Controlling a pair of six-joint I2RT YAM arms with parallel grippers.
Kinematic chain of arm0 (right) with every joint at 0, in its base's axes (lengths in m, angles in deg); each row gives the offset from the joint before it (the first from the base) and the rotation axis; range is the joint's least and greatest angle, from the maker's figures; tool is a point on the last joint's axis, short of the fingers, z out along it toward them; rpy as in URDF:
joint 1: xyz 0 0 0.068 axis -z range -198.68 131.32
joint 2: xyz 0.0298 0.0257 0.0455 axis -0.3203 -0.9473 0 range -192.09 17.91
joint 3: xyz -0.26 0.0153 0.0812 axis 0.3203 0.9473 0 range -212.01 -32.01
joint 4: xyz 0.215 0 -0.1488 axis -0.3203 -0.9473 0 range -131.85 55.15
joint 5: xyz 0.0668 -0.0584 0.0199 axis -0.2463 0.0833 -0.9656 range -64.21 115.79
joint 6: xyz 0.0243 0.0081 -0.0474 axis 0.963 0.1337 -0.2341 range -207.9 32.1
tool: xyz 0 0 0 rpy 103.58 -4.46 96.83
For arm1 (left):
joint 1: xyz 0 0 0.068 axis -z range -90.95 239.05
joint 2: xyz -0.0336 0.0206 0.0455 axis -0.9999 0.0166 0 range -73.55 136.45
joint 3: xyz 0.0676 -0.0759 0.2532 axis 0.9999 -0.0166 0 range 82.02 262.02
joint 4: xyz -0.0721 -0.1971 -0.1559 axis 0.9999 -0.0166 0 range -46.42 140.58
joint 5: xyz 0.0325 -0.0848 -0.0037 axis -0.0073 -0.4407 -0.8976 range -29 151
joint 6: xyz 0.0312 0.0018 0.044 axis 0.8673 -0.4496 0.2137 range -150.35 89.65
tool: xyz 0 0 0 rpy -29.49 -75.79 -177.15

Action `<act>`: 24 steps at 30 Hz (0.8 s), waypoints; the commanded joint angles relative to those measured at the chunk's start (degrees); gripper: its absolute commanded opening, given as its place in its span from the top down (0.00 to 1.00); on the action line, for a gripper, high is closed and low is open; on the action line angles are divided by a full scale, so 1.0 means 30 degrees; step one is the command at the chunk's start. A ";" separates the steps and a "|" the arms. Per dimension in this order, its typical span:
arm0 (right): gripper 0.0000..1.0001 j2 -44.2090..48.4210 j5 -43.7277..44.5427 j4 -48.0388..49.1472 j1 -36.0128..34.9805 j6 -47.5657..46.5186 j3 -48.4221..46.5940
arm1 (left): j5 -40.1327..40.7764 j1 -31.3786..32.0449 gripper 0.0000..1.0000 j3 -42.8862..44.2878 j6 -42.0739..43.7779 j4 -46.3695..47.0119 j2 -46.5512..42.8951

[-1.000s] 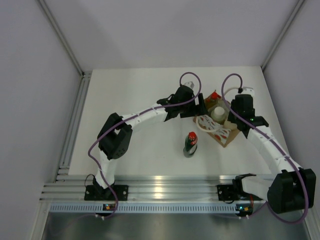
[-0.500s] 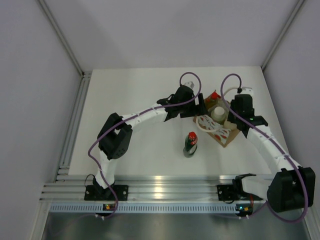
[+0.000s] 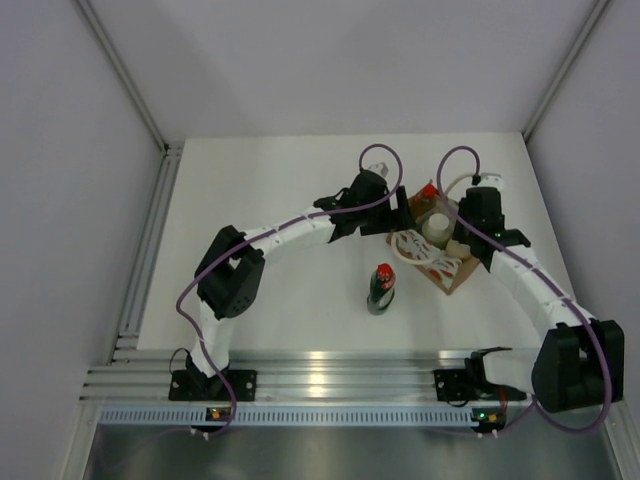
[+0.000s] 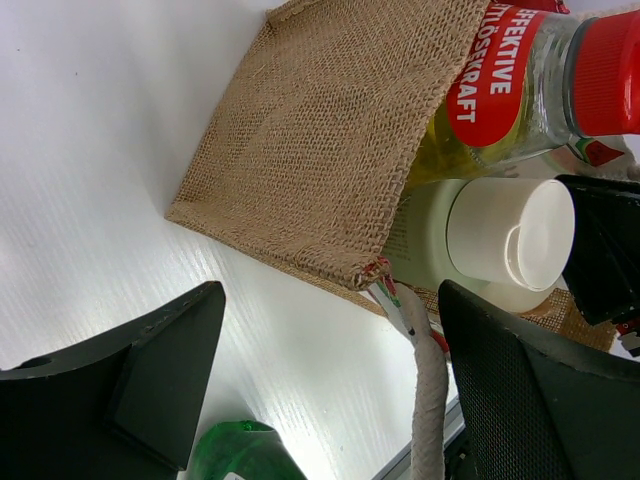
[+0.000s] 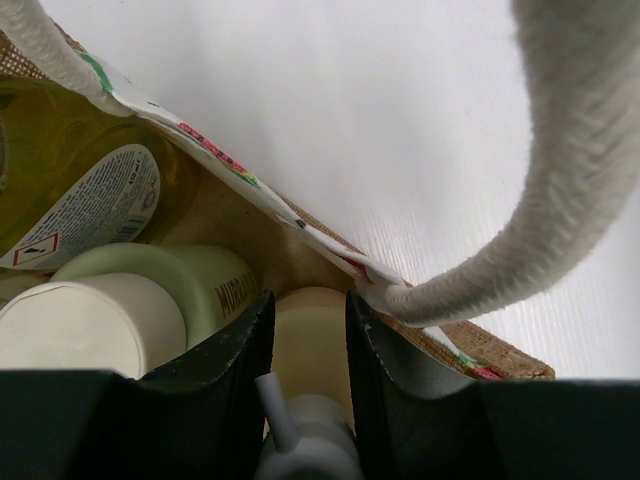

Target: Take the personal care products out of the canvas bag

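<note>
**Where is your right hand?**
Your right gripper (image 5: pixel 307 305) is down inside the canvas bag (image 3: pixel 447 270), a coarse tan burlap tote standing right of centre on the smooth white table (image 3: pixel 280 200). Its fingers are closed against both sides of the smooth pale cylinder (image 5: pixel 310 340). A thick woven rope handle (image 5: pixel 580 150) arcs just right of it. The cream bottle (image 5: pixel 100 325), with its round white cap, sits just left, and the yellow bottle (image 5: pixel 60 140) lies beyond.

**And your left?**
Your left gripper (image 4: pixel 330 330) is spread wide, holding nothing, at the bag's left wall. The dark green bottle (image 3: pixel 380 290) stands upright near-left of the bag, apart from it. The bag stands back from the table's far and right edges.
</note>
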 commanded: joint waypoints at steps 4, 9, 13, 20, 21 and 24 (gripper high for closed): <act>1.00 0.0269 -0.0647 -0.0417 0.0179 0.0312 -0.1749 | 0.0236 0.0029 0.09 0.0190 0.0303 0.0583 -0.0523; 1.00 0.0356 -0.0355 -0.1442 0.0266 0.0194 -0.3068 | 0.0266 0.0029 0.08 0.0132 0.0245 0.0554 -0.0581; 1.00 0.0415 -0.0206 -0.2175 0.0325 0.0224 -0.3830 | 0.0236 0.0029 0.09 0.0161 0.0245 0.0583 -0.0582; 1.00 -0.0023 -0.0382 -0.2848 0.0442 0.0019 -0.4533 | 0.0236 0.0029 0.09 0.0132 0.0245 0.0583 -0.0611; 1.00 -0.0024 -0.0469 -0.2908 0.0471 0.0019 -0.4766 | 0.0236 0.0029 0.09 0.0132 0.0245 0.0583 -0.0582; 1.00 -0.0112 -0.0558 -0.3434 0.0472 -0.0010 -0.5148 | 0.0294 0.0029 0.09 0.0132 0.0245 0.0583 -0.0582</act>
